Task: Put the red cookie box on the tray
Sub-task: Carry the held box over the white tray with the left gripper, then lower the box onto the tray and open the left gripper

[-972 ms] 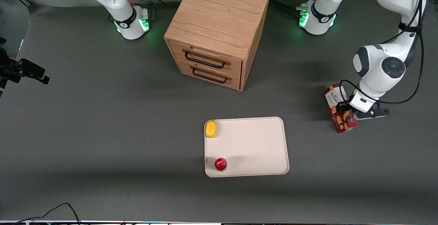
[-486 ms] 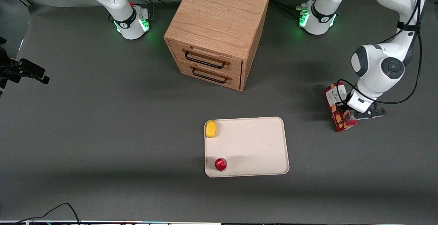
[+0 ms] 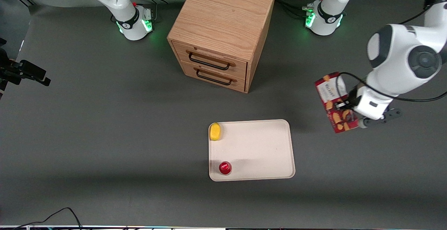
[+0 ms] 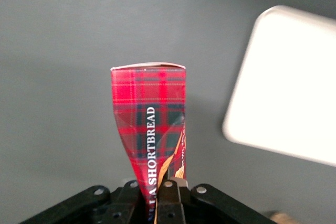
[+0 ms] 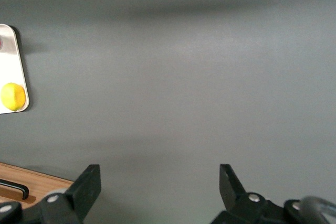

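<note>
From the front, the pincer [image 3: 344,108] is gripping the red cookie box [image 3: 335,102] – apparently lifted off the grey matte surface [image 3: 104,135]. Still left: carrying it to the smooth cream tray [image 3: 258,149] lying nearby, toward the parked arm.

The wrist camera is showing tartan cardboard [image 4: 151,124] pinched between closed fingers [image 4: 169,192], its panel buckling slightly.

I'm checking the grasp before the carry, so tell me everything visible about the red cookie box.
The red cookie box is a long narrow carton in red tartan, with a white label band at one end, cookie pictures, and "SHORTBREAD" printed along one narrow face. It looks like cardboard. The end effector is shut on it near the cookie-picture end, and its wall looks pinched in there. It hangs lifted off the table, toward the working arm's end, apart from the tray.
</note>
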`<state>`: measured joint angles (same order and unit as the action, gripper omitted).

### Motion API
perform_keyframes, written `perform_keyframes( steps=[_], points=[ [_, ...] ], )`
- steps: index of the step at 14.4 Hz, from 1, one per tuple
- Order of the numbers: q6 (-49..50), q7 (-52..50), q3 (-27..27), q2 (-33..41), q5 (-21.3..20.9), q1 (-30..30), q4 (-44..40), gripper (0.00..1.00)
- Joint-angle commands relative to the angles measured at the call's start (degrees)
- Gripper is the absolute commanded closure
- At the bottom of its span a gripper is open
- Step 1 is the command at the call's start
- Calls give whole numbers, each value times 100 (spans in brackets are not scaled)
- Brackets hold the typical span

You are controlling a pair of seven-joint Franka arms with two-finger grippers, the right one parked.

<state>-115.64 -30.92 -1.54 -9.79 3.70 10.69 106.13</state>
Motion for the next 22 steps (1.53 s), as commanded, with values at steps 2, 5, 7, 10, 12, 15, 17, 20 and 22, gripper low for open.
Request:
perform_keyframes(
  steps=[2,5,7,10,12,15,17,20,22],
  points=[
    [-764,-1677,-548,-1487,-325,232,-1093,100],
    [-1494,-2522,-751,-2218,-966,337,-1393,100],
    [-1786,-2831,-769,-2509,-1344,443,-1499,100],
    [-1988,-2955,-769,-2835,-1670,504,-1692,100],
    [-2112,-2955,-769,-2923,-1863,540,-1693,100],
    [-2304,-2946,-769,-3081,-2364,548,-1693,100],
    [-2437,-2955,-769,-3178,-2365,548,-1692,100],
    [-2542,-2955,-769,-3178,-2304,531,-1684,0],
    [-2395,-2877,-769,-3126,-2313,514,-1736,0]
  ],
)
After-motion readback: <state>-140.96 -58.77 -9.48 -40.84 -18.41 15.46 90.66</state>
